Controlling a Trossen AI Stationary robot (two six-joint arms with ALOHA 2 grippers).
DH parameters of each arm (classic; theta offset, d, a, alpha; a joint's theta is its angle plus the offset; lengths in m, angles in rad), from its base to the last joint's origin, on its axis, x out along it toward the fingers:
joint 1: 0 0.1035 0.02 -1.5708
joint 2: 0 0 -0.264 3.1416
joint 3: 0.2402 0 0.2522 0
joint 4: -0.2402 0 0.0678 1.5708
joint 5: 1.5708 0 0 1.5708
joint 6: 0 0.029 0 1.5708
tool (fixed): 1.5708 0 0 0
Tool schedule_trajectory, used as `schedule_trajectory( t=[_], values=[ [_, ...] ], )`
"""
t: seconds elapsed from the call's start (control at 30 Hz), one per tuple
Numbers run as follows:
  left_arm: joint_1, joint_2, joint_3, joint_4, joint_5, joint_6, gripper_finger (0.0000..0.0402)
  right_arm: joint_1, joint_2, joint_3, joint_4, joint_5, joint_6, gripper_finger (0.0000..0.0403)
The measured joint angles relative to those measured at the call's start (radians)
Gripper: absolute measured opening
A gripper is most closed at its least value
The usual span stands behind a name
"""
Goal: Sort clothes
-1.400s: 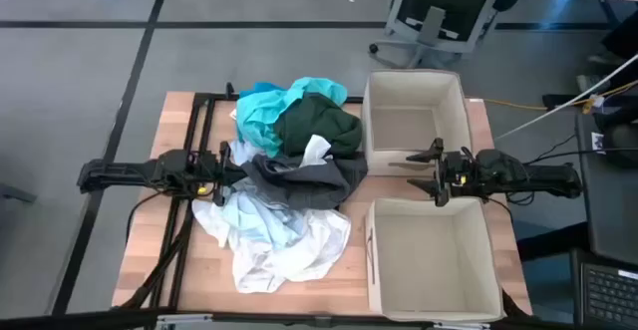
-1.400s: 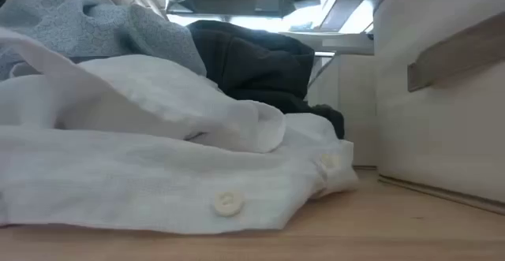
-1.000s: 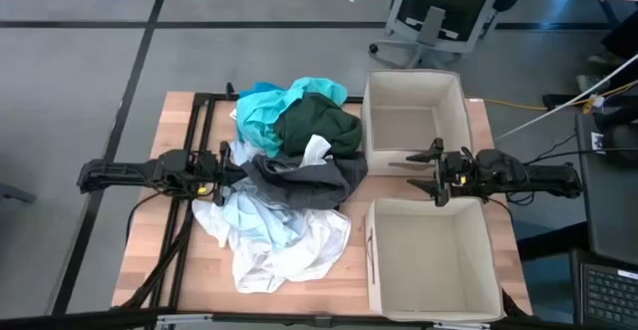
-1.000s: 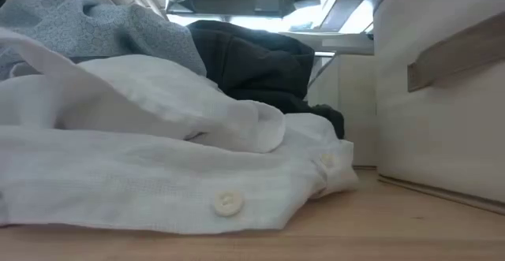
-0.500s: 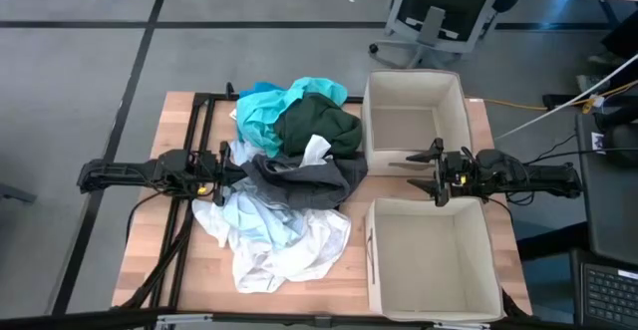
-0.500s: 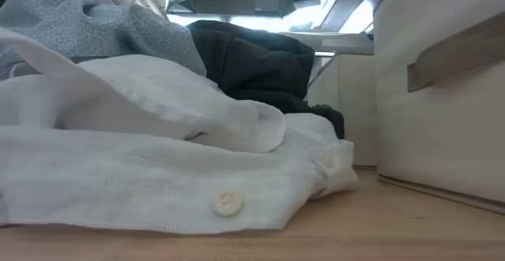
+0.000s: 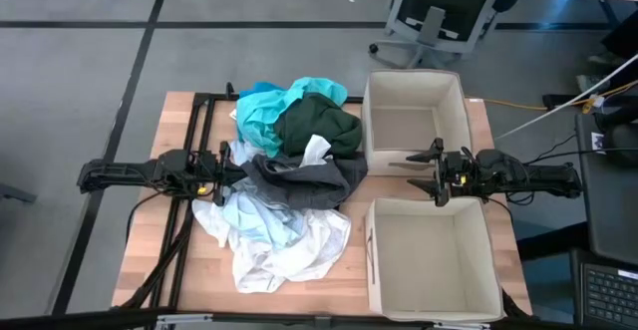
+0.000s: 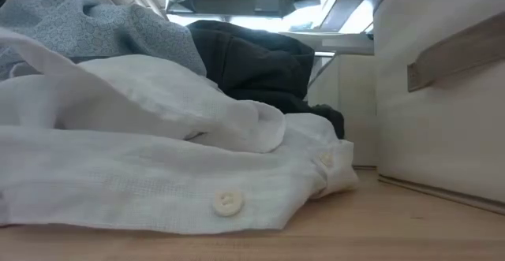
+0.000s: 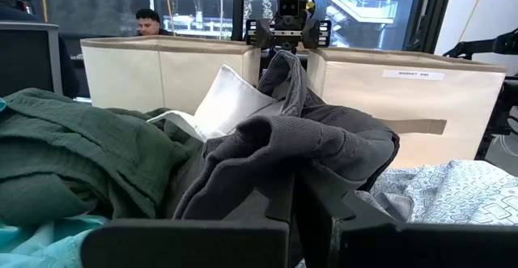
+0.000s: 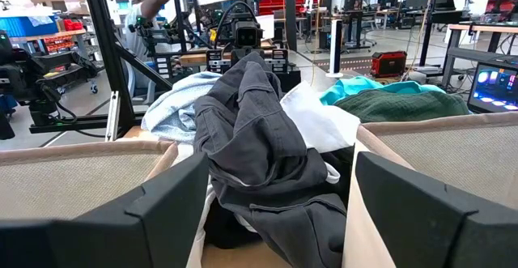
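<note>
The clothes (image 7: 284,175) lay heaped centre-left of the high view, w/ two beige boxes (image 7: 414,121) at right. All soft, light and floppy, tangled, so likely to drag neighbours along. The dark grey garment (image 7: 304,178) sat on top mid-pile; its raised fold looked the best place to pinch. Left gripper (image 7: 231,167) was at the pile's left edge, fingers closed; whether on cloth, unclear. Right gripper (image 7: 431,173) hung btwn the boxes, fingers spread wide, holding nothing.
</note>
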Motion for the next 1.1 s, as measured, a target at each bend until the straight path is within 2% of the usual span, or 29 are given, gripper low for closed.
schedule_trajectory(
  t=[0.7,0.83,1.1],
  values=[
    [0.0,0.0,0.0,0.028,0.0,-0.002,0.0001,0.0,0.0,-0.001,0.017,0.001,0.006,0.0316],
    [0.0,0.0,0.0,0.029,0.0,-0.003,0.0001,0.0,0.0,-0.001,0.028,-0.001,0.054,0.0316],
    [0.0,0.0,0.003,0.121,0.0,-0.006,0.0001,0.0,0.0,-0.002,0.065,0.0,0.092,0.0316]
  ],
)
